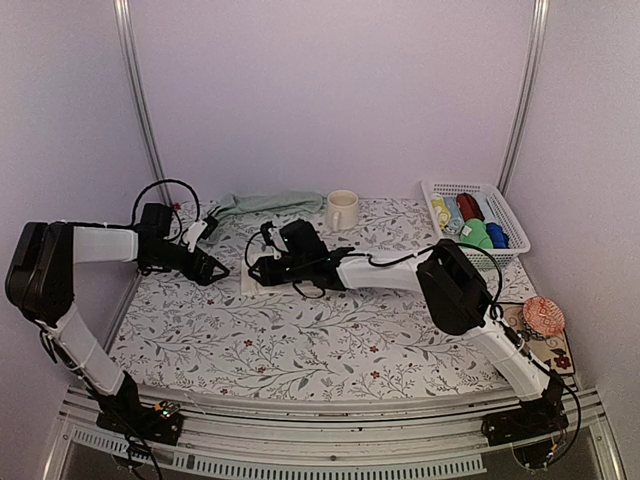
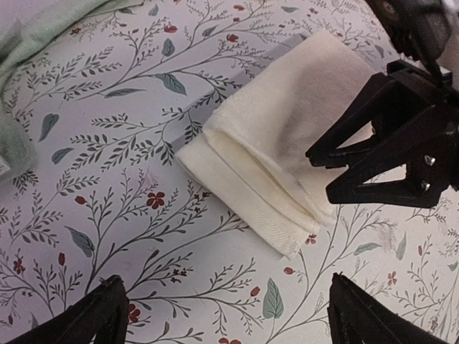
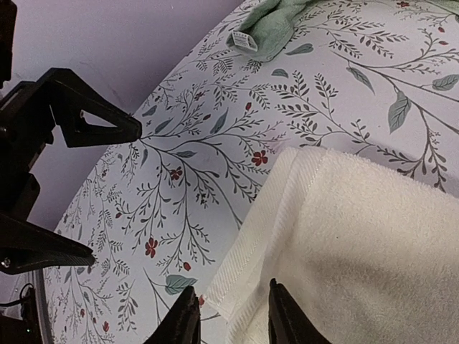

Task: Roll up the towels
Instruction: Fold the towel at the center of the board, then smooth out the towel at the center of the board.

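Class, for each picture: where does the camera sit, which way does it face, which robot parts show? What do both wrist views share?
Top external: high behind the bases, looking down the table; both arms show.
Left wrist: looks down on the cream towel; own fingers below, right gripper at right.
Right wrist: low over that towel; own fingers below, left gripper at left.
Shared: cream towel, green towel.

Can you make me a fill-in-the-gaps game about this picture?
1. The green towel lies at the ___ of the table, beside the mug.
2. The cream towel is ___, not rolled yet.
3. The left gripper is wide ___.
Missing words: back, folded, open.
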Tool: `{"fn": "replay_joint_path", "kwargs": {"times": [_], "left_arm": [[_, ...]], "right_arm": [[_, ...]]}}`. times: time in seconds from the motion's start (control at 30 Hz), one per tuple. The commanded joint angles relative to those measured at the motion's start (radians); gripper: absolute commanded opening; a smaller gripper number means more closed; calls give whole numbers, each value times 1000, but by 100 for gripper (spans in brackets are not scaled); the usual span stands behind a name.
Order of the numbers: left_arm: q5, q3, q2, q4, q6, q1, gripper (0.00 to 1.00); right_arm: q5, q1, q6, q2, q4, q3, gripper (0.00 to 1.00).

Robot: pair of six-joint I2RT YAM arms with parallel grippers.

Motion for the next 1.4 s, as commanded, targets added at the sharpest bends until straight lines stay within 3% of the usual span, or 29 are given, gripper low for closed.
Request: {"fn": "replay_joint_path", "kwargs": {"times": [0.0, 0.17, 0.27, 0.6, 1.0, 1.37], "left_arm": [[51, 23, 37, -4, -14, 13, 97], [168, 98, 95, -64, -60, 14, 97], [222, 156, 129, -90, -117, 10, 97], [197, 244, 227, -72, -285, -61, 87], [198, 296, 319, -63, -370, -114, 87], [170, 310, 408, -67, -393, -133, 86]], "right_arm": [[-66, 11, 4, 23, 46, 25, 37], [-36, -7, -19, -69, 0, -28, 42], [2, -40, -14, -181, 4, -148, 45], [167, -133, -50, -500, -47, -484, 47], [161, -139, -57, -593, -12, -695, 49], [148, -138, -56, -621, 33, -762, 50]]}}
